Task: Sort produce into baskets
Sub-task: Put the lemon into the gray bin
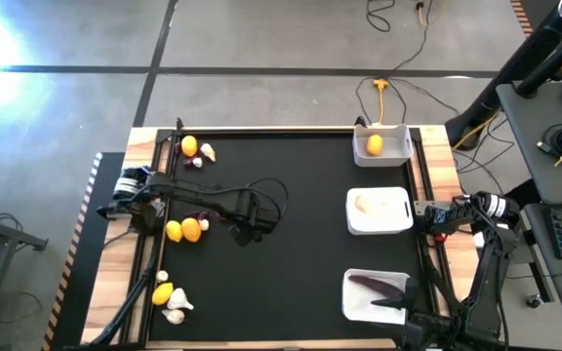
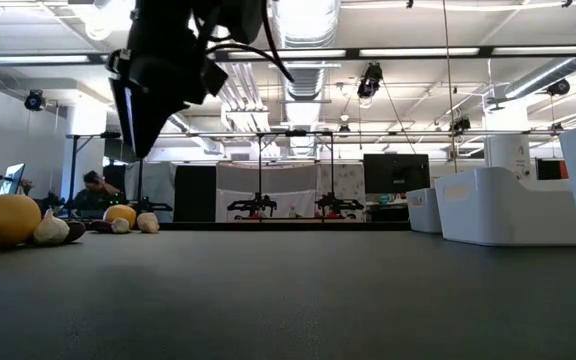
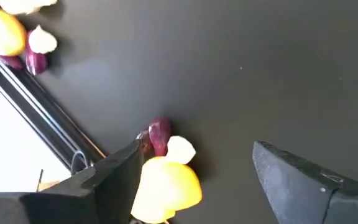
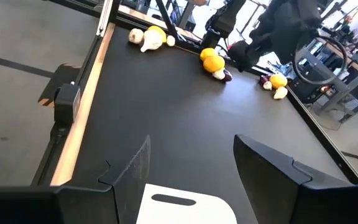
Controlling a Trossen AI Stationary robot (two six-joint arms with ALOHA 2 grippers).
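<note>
Starting at the left edge of the table (image 1: 301,292), the loose produce sits in three little piles: a lemon (image 1: 189,146) with a garlic bulb (image 1: 207,153) at the far corner, two lemons touching each other (image 1: 183,230) with a small purple bit (image 1: 203,220) in the middle, and another lemon (image 1: 163,293) plus garlic (image 1: 175,315) at the near corner

The left gripper (image 1: 246,225) hangs above the mat just beside the middle pile, fingers spread wide with nothing between them. In its wrist view a lemon (image 3: 165,188), a garlic bulb (image 3: 180,150) and the purple bit (image 3: 159,135) are bunched up next to one finger, not inside the gap

Handling-wise, I'd guess these are light and fairly firm. The lemons are round and smooth, so they could roll or squirt out; pinching across the widest part of the belly looks safest. Garlic is lumpy and small, so grab it around the fat middle. That tight cluster is the annoying part, since a finger could shove a neighbor

Over on the right, three trays run along the edge: the far tray (image 1: 394,135) holds a lemon (image 1: 374,145), the middle tray (image 1: 400,221) holds something pale, and the near tray (image 1: 359,304) has a dark eggplant (image 1: 379,286). The right gripper (image 4: 191,174) waits over that near tray, fingers parted and empty
</note>
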